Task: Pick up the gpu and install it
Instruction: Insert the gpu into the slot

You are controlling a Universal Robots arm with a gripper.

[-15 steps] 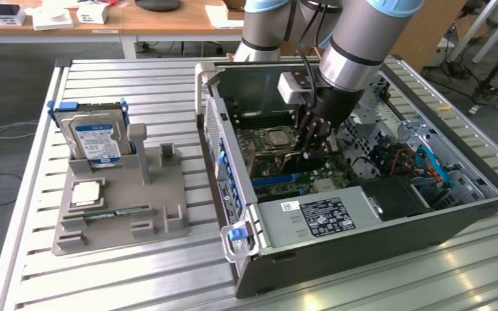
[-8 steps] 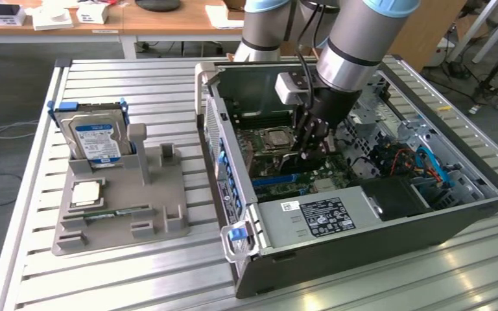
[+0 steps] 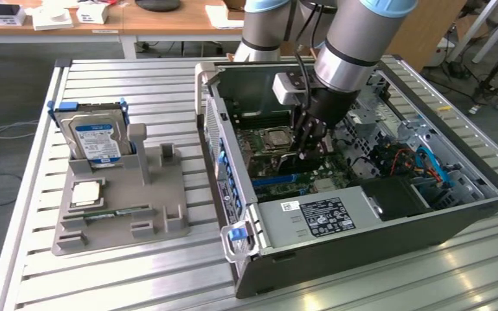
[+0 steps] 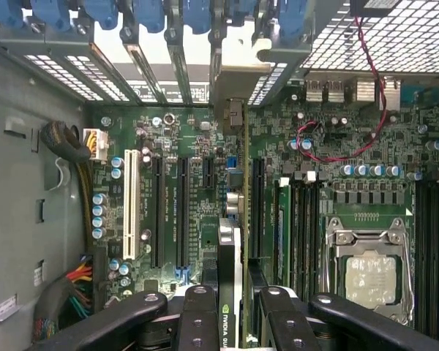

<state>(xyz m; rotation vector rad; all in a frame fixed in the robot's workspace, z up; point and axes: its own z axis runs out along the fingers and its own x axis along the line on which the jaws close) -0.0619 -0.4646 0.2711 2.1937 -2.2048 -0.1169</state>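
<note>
Wrist view: we see the gripper (image 4: 235,303) pinching the gpu (image 4: 230,252) edge-on between its fingers (image 4: 197,314), over the motherboard (image 4: 329,168). We judge that slight tilt or offset could jam its connector beside the slot.

Bright even light, glare on the slatted metal worktop (image 3: 137,275), soft shadow inside the computer case (image 3: 362,253), motherboard (image 4: 132,124) evenly lit.

gpu (image 4: 229,281) | thin dark card, green-lettered NVIDIA strip on its edge, silver end bracket | seen edge-on, standing upright over the motherboard slots inside the open case | clamped between fingers (image 4: 197,316)
</note>
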